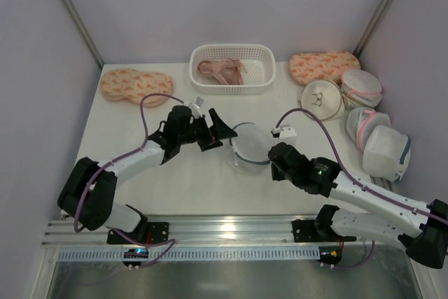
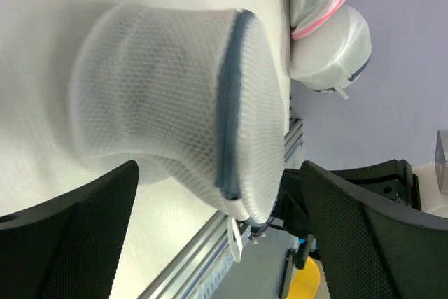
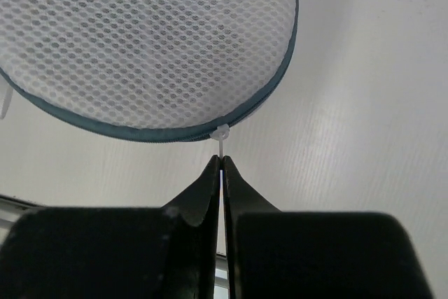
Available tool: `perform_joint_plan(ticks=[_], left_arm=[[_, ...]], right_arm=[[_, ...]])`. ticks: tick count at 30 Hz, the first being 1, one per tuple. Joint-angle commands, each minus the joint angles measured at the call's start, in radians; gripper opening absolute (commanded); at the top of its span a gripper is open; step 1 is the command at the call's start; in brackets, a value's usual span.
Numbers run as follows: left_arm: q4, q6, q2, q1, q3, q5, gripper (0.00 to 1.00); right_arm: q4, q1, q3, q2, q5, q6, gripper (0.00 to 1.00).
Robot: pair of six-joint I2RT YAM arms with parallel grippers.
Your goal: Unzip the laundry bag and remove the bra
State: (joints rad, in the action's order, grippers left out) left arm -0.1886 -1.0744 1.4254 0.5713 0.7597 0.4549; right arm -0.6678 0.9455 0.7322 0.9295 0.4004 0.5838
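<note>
While right hand [image 3: 221, 164] pinches the zip pull [image 3: 222, 135] on the laundry bag [image 3: 140, 40], left hand [image 2: 218, 169] spread alongside.

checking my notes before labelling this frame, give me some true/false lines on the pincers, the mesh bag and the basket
1. The right pincer is shut on the white zip pull of the laundry bag. True.
2. The left pincer is clamped on the bag. False: its jaws stand open, one on each side of the bag.
3. The white basket holds a black bra. False: a pale pink bra lies in it.
4. The bag's zip is closed along the rim in view. True.
</note>
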Motion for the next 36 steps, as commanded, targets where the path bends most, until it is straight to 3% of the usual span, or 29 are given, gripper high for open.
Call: perform_joint_plan(ticks=[1, 7, 10, 14, 15, 18, 24, 34, 36], left_arm=[[0.107, 0.136, -0.005, -0.021, 0.043, 0.012, 0.99], [0.22, 0.102, -0.144, -0.019, -0.034, -0.185, 1.0], [0.255, 0.044, -0.288, 0.001, -0.134, -0.202, 0.99], [0.239, -0.102, -0.48, 0.056, -0.25, -0.235, 1.0], [0.233, -0.128, -0.538, 0.068, -0.27, -0.237, 0.99], [0.175, -0.224, -0.601, 0.105, -0.335, -0.231, 0.99], [0.075, -0.277, -0.56, 0.144, -0.355, -0.197, 0.99], [-0.184, -0.34, -0.335, 0.211, -0.301, -0.171, 0.98], [-0.244, -0.334, -0.278, 0.223, -0.284, -0.139, 0.8]], right_arm=[[-0.092, 0.003, 0.024, -0.018, 0.124, 0.045, 0.04], [-0.027, 0.003, 0.004, -0.034, 0.066, 0.033, 0.04], [0.06, 0.003, -0.017, -0.04, -0.03, -0.001, 0.04], [0.298, 0.001, -0.082, -0.064, -0.344, -0.062, 0.04], [0.391, 0.002, -0.103, -0.063, -0.491, -0.062, 0.04], [0.532, 0.004, -0.12, -0.028, -0.697, -0.059, 0.04], [0.596, 0.01, -0.113, 0.026, -0.742, -0.065, 0.04], [0.59, 0.016, -0.112, 0.086, -0.712, -0.082, 0.04], [0.583, 0.018, -0.113, 0.089, -0.698, -0.084, 0.04]])
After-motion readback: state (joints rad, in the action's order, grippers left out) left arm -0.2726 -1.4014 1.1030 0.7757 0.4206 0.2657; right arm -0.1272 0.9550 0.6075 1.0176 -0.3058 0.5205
